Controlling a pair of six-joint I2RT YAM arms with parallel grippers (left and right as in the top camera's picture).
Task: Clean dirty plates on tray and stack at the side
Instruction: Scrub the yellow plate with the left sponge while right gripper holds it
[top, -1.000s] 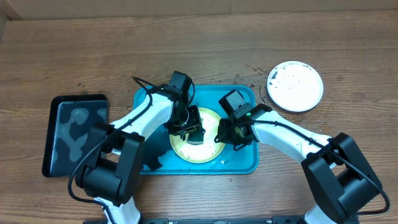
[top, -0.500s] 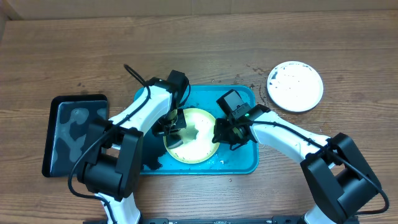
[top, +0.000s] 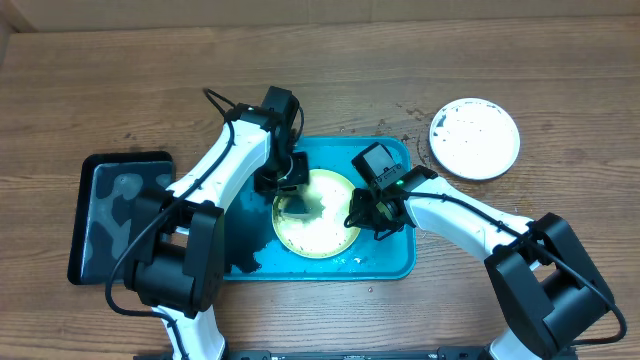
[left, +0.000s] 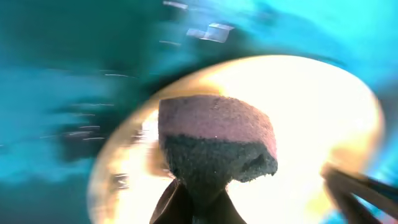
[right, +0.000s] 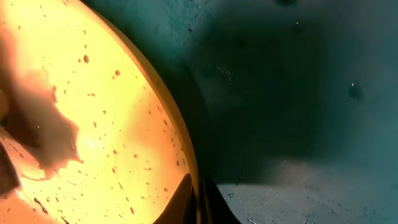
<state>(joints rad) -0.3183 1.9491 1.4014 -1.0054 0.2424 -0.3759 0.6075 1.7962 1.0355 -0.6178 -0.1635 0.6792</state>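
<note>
Since a second ago the left gripper (top: 292, 194) has swung from the middle of the small, round, plastic yellow-green rimmed plate (top: 322, 228) out past its left edge and back to its upper-left rim. The plate itself has slid only slightly on the large turquoise-blue rectangular plastic tray (top: 396, 256).

The left gripper's jaws are pinched tight on a dark scouring sponge (left: 214, 144) with a reddish-brown face, which is held just above the plate near that rim. The left wrist view is smeared by motion.

The right gripper (top: 359, 216) has not shifted. Its jaws are closed narrowly on the plate's right rim, and the right wrist view shows the fingertips (right: 198, 198) meeting right at the yellow edge. The plate's surface there is dotted with dark specks.

The plate lies in the middle of the tray. Its front rim is near the tray's front wall, and bare tray floor lies on either side. The strip on the right is wider and partly covered by the right wrist. A dark scrap (top: 246, 262) sits in the tray's front-left corner.

A small round white plastic plate (top: 476, 138) with specks lies on the wooden table (top: 330, 80), near the tray's far right corner but apart from it. A smaller black rectangular tray (top: 120, 214) lies to the left, with a gap of wood between the two trays that the left arm crosses. Wide bare wood runs behind the turquoise tray.
</note>
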